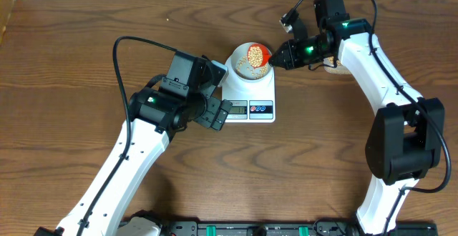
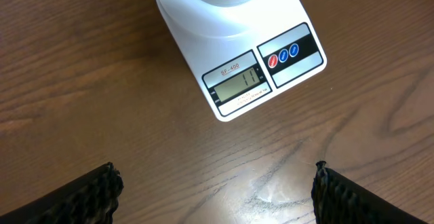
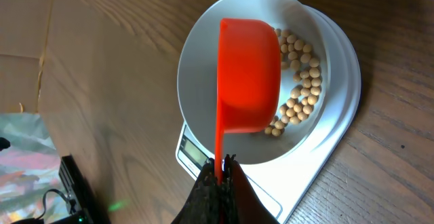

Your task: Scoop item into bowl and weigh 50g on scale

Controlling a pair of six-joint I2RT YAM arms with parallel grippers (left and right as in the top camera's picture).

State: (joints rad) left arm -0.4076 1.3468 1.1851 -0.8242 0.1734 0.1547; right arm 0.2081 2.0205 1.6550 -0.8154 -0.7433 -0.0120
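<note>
Here, the right gripper [image 3: 222,170] is clamped narrow on the thin handle of an orange plastic scoop [image 3: 247,75]. The scoop's long axis runs straight out ahead of the fingertips, and its cup sits at the far end over the small round white bowl [image 3: 196,68]. The bowl stands on the flat white digital kitchen scale [image 2: 203,41], directly in front of this gripper. Small round tan-yellow beans [image 3: 298,88] lie in the bowl beyond and to one side of the cup. The overhead view shows more beans inside the cup, while the wrist view shows only its outer orange wall. My read is a tip-out step, and it turns on rolling about that handle axis with the cup kept inside the rim. The right arm is the one on the job. The left gripper [image 2: 215,176] hangs spread wide and empty, with the scale's grey display [image 2: 237,85] just ahead of it and not touching. The digits look like a low reading, so probably short of target. The brown wooden table [image 2: 81,81] is flat, with free room around the scale.
</note>
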